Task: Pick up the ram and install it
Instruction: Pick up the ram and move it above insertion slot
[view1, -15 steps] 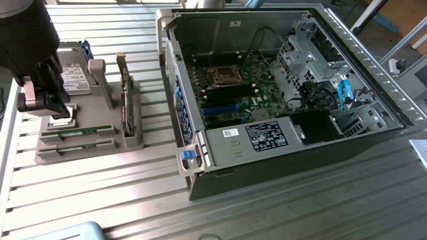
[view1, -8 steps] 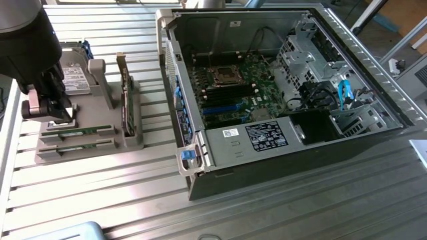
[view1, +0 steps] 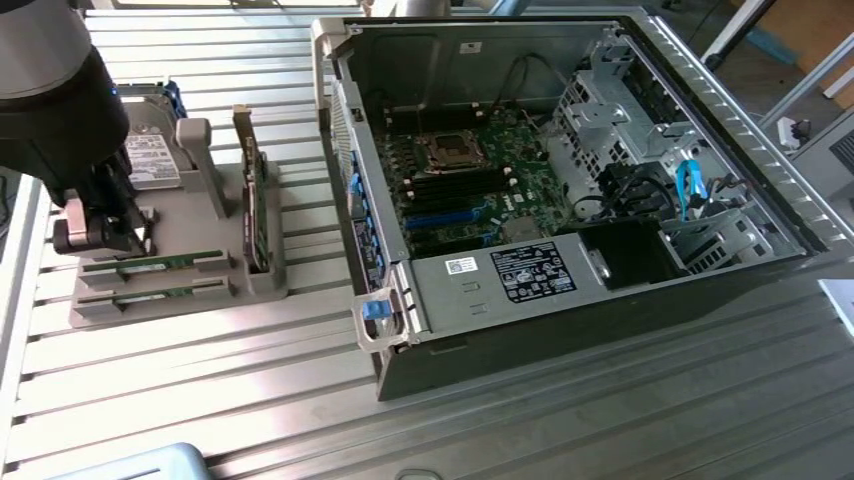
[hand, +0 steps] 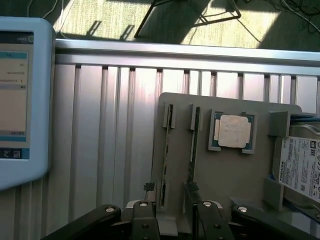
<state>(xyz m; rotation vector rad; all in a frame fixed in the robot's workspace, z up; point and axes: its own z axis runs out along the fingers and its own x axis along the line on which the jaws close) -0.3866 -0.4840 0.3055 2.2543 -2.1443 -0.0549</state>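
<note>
Two ram sticks lie on edge in slots of a grey holder tray (view1: 214, 280): one ram (view1: 154, 266) nearer the arm, the other ram (view1: 154, 295) beside it. In the wrist view they appear as thin green edges, one ram (hand: 166, 150) and the other ram (hand: 192, 150). My gripper (view1: 96, 232) hangs over the tray at the end of these sticks on the exterior view's left. It is open, holds nothing, and its dark fingers (hand: 145, 220) stand apart in the wrist view.
The tray also carries a square silver processor chip (hand: 232, 132), a hard drive (hand: 302, 170) and an upright green expansion card (view1: 251, 200). An open computer case (view1: 747, 130) with its motherboard (view1: 461, 180) lies to the exterior view's right. A pale blue screen device (hand: 20, 100) lies on the slatted table.
</note>
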